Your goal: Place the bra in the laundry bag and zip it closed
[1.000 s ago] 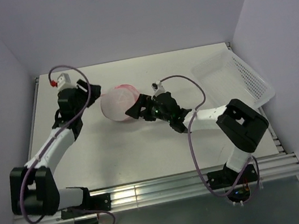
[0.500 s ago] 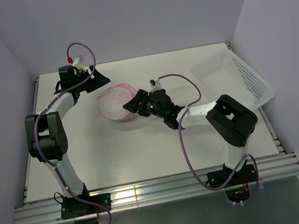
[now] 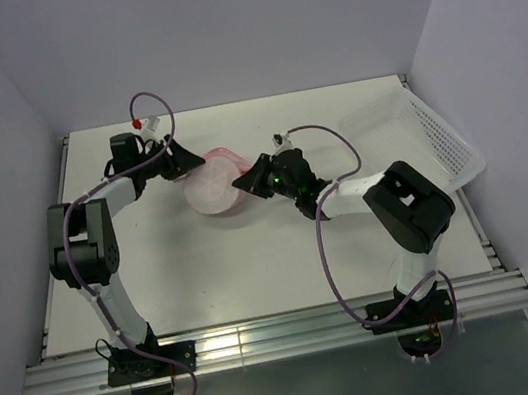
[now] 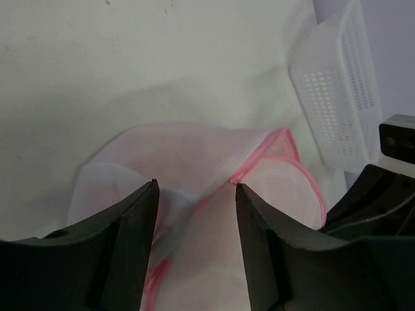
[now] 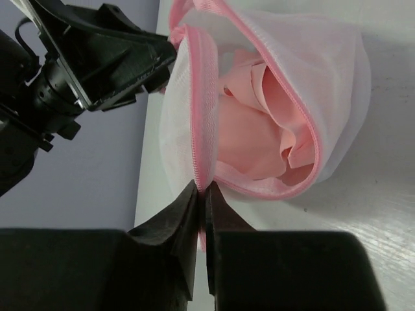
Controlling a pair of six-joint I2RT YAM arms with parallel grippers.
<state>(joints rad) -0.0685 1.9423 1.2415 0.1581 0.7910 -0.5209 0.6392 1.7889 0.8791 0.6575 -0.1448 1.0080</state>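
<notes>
Across the middle of the overhead view, a white table (image 3: 256, 270). At its upper right, a white perforated basket (image 3: 426, 135). Centre, slightly left, the mesh laundry bag (image 3: 210, 188), pink zipper rim gaping. Inside, seen through that opening, the pink bra (image 5: 259, 123), crumpled. At the bag's upper left, the left gripper (image 4: 196, 191), fingers apart, astride a fold of mesh. Lower centre of the right wrist view, the right gripper (image 5: 202, 194), pinched tight on the zipper rim.
</notes>
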